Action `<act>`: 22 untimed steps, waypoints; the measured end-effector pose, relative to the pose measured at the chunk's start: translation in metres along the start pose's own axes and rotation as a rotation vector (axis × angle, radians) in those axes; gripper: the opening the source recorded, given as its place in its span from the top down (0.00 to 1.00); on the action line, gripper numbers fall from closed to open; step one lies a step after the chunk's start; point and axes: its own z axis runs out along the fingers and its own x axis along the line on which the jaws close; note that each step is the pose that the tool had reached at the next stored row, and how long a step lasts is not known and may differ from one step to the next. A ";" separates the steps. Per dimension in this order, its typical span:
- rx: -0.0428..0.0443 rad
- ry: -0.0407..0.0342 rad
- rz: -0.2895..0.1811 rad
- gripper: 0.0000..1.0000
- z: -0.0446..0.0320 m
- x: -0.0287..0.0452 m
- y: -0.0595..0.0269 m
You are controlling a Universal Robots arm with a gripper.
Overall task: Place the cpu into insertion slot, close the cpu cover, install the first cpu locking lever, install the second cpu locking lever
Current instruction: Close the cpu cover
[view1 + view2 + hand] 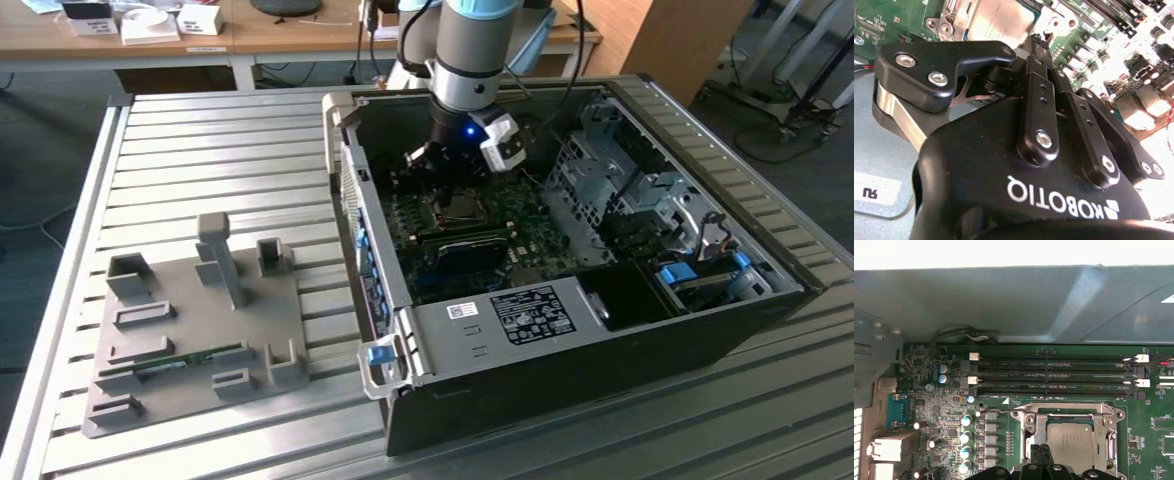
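While pincer [1040,449] hangs, slats [200,150] bear case [601,365] — desks [307,35] behind

The arm [470,40] points straight down, its claw [1038,42] fingers pressed tight together.

Slatted alu worktable [200,150] in foreground, light-wood desk [267,35] along far side w/ small white boxes [150,25] on top, wood panel [667,40] at exterior view's right, dark grey floor [40,150] around, loose cables [761,140] on floor nr right edge, even indoor light.
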 end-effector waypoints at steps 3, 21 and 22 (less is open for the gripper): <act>0.0003 0.0002 0.000 0.89 0.0005 0.0001 -0.0001; -0.0003 -0.0002 0.000 0.89 0.0085 0.0014 0.0005; -0.0002 -0.0001 0.000 0.89 0.0093 0.0014 0.0004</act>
